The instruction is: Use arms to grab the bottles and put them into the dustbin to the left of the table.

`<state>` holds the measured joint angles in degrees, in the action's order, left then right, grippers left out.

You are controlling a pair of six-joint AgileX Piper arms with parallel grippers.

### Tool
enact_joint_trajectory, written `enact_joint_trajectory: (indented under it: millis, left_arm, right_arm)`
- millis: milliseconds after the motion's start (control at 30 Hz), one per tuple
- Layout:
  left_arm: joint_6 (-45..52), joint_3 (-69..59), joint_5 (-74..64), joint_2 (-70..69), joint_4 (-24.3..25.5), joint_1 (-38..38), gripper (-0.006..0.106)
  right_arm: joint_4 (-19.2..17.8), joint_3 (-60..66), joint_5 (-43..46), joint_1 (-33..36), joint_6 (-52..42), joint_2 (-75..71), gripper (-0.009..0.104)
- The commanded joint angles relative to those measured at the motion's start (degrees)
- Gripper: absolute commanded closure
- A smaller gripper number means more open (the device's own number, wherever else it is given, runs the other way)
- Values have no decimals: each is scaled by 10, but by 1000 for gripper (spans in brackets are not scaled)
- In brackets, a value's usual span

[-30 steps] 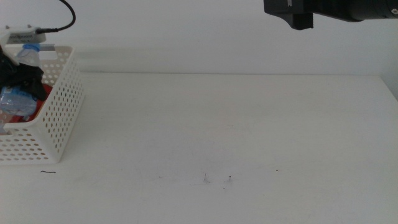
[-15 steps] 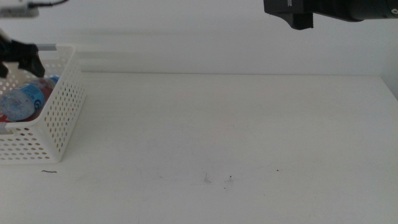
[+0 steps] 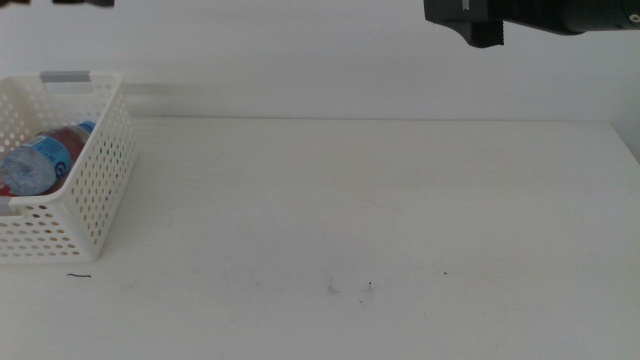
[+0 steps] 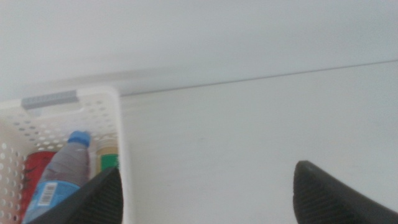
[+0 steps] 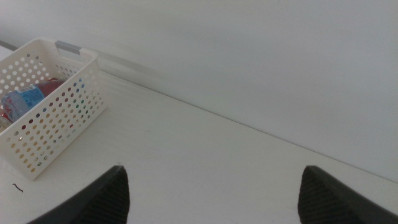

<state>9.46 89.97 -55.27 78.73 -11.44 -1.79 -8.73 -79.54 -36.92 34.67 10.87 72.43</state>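
Bottles lay in the dustbin point(image 3: 95, 190) at the desk's left edge; both claws were spread open and empty.

Seen inside the bin: water bottle point(image 4: 65, 171), red can point(image 4: 36, 169), tea bottle point(image 4: 107, 155). Left claw point(image 4: 208, 193) high above the bin; right claw point(image 5: 211, 193) raised over the bare desk point(image 3: 380, 200). Little risk judged: perhaps clipping the bin rim on a descent. Only dark specks point(image 3: 368, 288) nearby, nothing obstructing.

The left hand point(image 4: 205, 193) is up high with its two jaws wide apart and nothing between them. The right hand point(image 5: 214, 196) is also up high, jaws wide apart and empty.
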Motion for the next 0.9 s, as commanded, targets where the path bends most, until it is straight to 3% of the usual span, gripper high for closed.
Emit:
enact_joint_trajectory:
  millis: [0, 100, 300, 367, 533, 867]
  left_arm:
    - [-12, -13, -15, -41, -2, -19, 7]
    - [-23, -38, -9, -101, 6, -41, 7]
    - [-165, -195, 119, -267, 133, -120, 7]
    - [-200, -248, 140, -320, 149, -126, 7]
    - [-211, -326, 152, -393, 166, -125, 7]
    - [-202, -333, 149, -410, 166, -125, 7]
  right_arm:
    - [-1, -5, 7, 1, -4, -1, 3]
    - [-1, -5, 7, 1, -4, -1, 3]
    - [-1, -5, 7, 1, -4, -1, 3]
    - [-1, -5, 7, 1, -4, -1, 3]
    - [-1, -5, 7, 1, -4, -1, 3]
    - [-1, -5, 7, 1, -4, -1, 3]
